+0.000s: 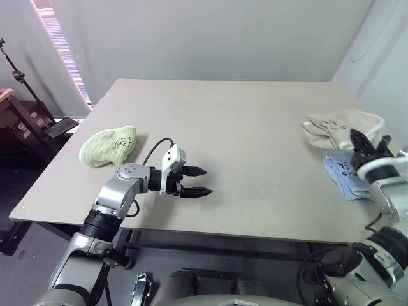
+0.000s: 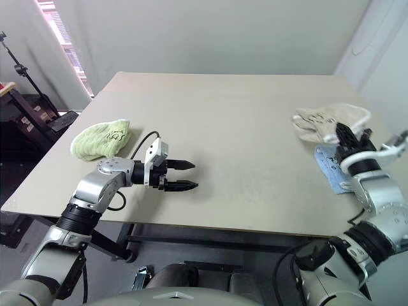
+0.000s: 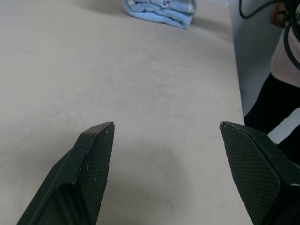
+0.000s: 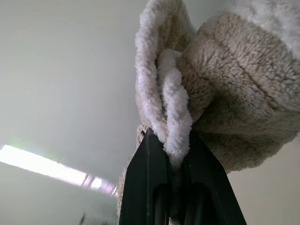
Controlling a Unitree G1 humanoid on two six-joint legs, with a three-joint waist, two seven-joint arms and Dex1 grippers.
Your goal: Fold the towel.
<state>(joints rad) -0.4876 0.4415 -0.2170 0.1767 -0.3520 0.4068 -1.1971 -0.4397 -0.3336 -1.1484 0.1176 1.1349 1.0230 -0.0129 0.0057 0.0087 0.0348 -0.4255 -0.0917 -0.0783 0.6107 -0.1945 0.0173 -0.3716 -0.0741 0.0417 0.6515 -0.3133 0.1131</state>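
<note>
- One towel (image 1: pixel 341 127), beige-tan terry with white corded edging, is held up, folded, near the table's (image 1: pixel 242 127) right edge, about midway between the near and far edges.
- Right gripper (image 1: pixel 368 150) is clenched on a fold of the towel; the right wrist view shows the white edging and beige pile (image 4: pixel 197 93) pinched between its two fingers.
- Step in hand, as judged: moving the folded towel into place by the light blue cloth. The fold is already made.
- Next move calls for laying the towel down at the table's right edge, over the light blue cloth, and opening the right gripper. A second grip point on the same edge is not needed.
- Risk: the pinch takes in little more than the cord and may slip under the towel's weight.
- Left gripper (image 1: pixel 197 181) hovers above the table near the near edge, left of centre, pointing toward the right side. Its fingers stand wide apart and hold nothing; bare table surface shows between them in the left wrist view.
- Light blue cloth (image 1: pixel 344 173) lies folded at the right edge, just on the near side of the towel and partly behind the right gripper.
- Light green cloth (image 1: pixel 108 146) lies bunched near the left edge, well apart from the towel.
</note>
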